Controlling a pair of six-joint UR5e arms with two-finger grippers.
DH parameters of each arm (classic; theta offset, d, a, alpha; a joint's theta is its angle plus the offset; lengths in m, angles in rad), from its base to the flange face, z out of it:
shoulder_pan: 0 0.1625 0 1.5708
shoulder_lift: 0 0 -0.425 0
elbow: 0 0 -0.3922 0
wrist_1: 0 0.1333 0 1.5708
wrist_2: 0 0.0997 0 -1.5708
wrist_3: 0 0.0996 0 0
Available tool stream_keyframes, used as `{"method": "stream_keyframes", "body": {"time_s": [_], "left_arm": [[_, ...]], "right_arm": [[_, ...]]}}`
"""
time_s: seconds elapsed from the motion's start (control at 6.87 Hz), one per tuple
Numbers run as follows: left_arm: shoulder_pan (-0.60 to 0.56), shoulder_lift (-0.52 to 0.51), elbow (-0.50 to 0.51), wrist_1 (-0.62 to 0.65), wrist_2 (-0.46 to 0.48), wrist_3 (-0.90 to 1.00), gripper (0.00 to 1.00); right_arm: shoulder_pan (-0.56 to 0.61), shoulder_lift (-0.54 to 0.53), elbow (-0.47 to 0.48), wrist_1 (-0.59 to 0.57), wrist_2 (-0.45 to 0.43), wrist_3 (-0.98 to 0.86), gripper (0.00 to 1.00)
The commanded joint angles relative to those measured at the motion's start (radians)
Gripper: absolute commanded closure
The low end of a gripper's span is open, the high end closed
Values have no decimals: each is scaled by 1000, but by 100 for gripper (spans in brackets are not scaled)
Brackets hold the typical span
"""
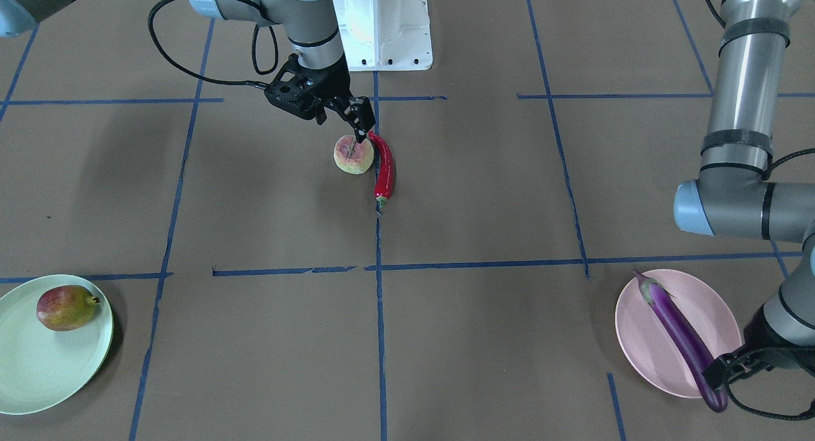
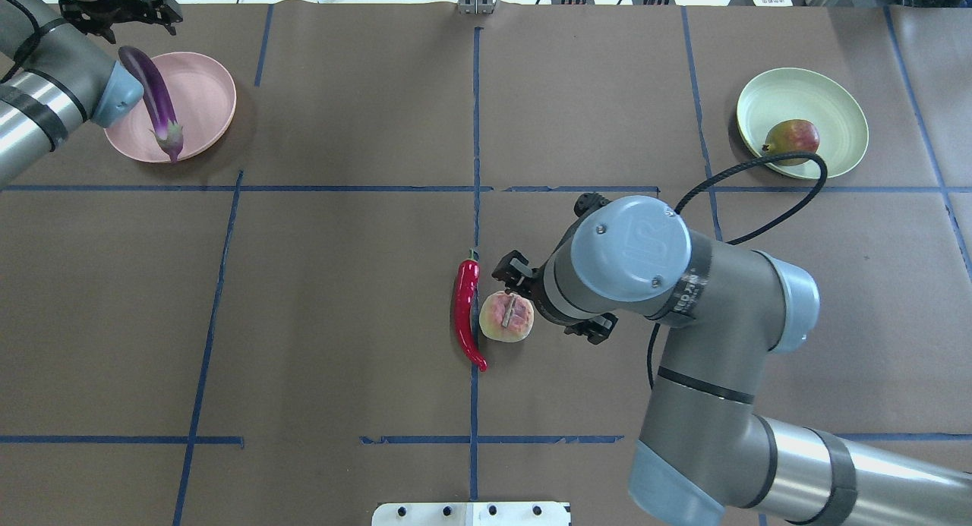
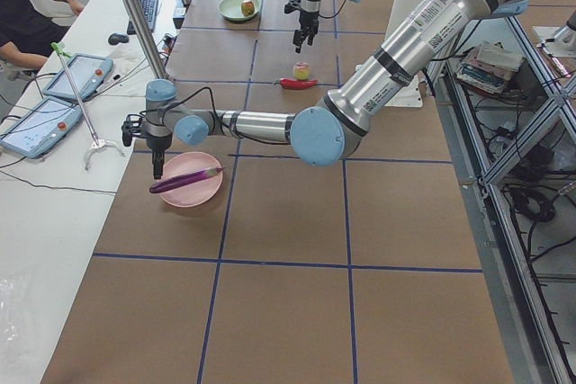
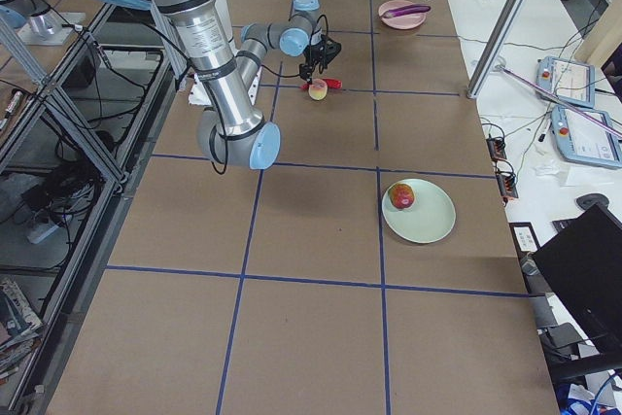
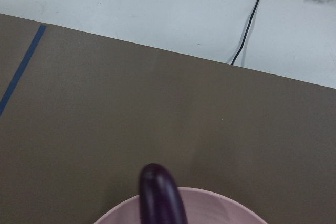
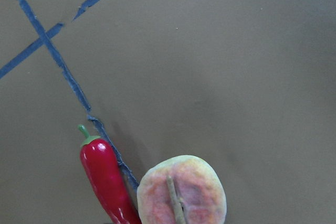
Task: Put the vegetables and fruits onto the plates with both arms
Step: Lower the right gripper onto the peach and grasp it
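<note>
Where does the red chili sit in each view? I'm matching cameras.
Front-facing: centre, chili right of peach.
Overhead: centre, left of peach.
Exterior left: top, far.
Exterior right: top, far.
Left wrist: absent.
Right wrist: bottom left.
Landmark: the peach beside it.

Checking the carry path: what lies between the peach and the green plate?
Only bare brown table crossed by blue tape, between the peach and the green plate, as the front-facing view shows.
</note>
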Motion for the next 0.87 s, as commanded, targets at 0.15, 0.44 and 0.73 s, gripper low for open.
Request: {"method": "stream_keyframes", "body": {"time_s": [0.15,0.44,0.73], "left_arm": [[-4,8,-55,14,-13,-3,0],[-4,6,-58,14,-14,-3,0],[-4,8,-81,15,-14,-4,0]], "right_arm": [[-21,22,-112,92,-37,22,0],[-35,28,-138,45,-34,14,0],[-45,39,-144,14,-37,11,0]]}}
